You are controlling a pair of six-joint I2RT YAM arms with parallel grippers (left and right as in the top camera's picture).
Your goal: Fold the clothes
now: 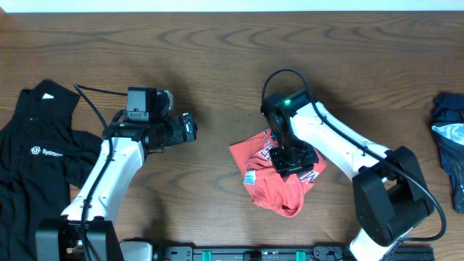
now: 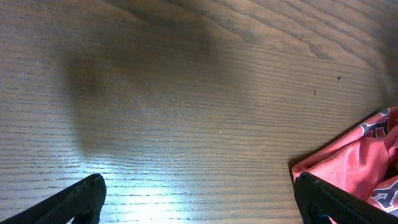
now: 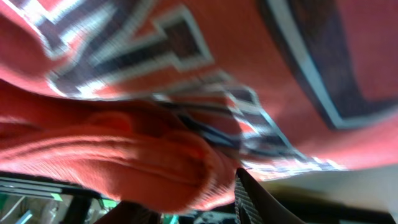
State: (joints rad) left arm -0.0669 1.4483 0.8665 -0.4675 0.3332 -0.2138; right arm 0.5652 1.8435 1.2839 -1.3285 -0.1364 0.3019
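Observation:
The coral-red T-shirt (image 1: 272,192) lies crumpled on the wooden table right of centre, its white-outlined lettering partly showing. My right gripper (image 1: 293,161) sits on top of it. In the right wrist view the red cloth (image 3: 124,143) is bunched between the fingers (image 3: 186,193), which are still partly open. My left gripper (image 1: 187,129) is open and empty over bare wood, left of the T-shirt. In the left wrist view its fingers (image 2: 199,199) are spread wide, and an edge of the T-shirt (image 2: 367,155) lies by the right finger. The black collared shirt (image 1: 36,152) with a small white logo lies at the far left.
A dark blue garment (image 1: 449,138) lies at the table's right edge. Bare wood (image 1: 217,58) spans the back of the table and the space between the two arms. The arm bases stand at the front edge.

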